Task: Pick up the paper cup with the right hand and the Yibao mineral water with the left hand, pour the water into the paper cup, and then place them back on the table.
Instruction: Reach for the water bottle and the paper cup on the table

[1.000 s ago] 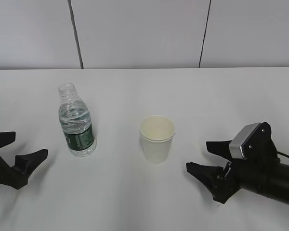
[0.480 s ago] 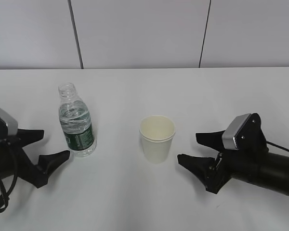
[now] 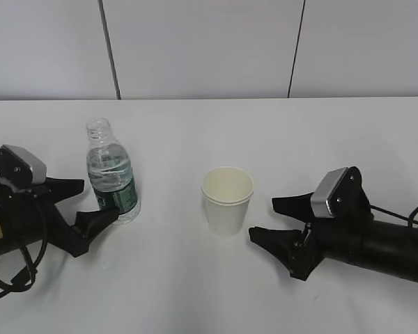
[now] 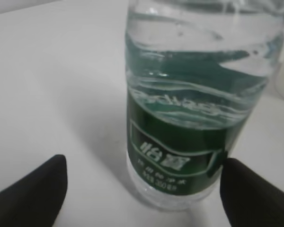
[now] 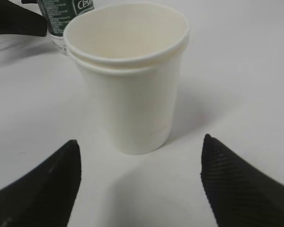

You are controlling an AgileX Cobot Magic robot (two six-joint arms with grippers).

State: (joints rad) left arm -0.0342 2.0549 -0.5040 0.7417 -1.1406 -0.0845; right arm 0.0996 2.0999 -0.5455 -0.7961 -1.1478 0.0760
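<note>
White tabletop fills the exterior view, w/ grey wall panels across the top of the frame.

Water bottle stands upright at left of centre, long axis vertical, mouth up, no cap. Part full of clear water, level near the shoulder; dark green label w/ white print round the lower half. Paper cup stands upright just right of centre, mouth up, inside cream and looks dry. In the right wrist view a second rim line shows just under the top rim.

Left claw at lower left, jaws spread wide, holding nothing. In the left wrist view the black tips sit at the bottom corners w/ the bottle base between them; right tip looks at or touching the label edge, can't tell for sure.

Right claw at lower right, jaws spread wide, holding nothing. Tips just right of the cup, apart from it; in the right wrist view the cup sits in the middle between both tips.
</note>
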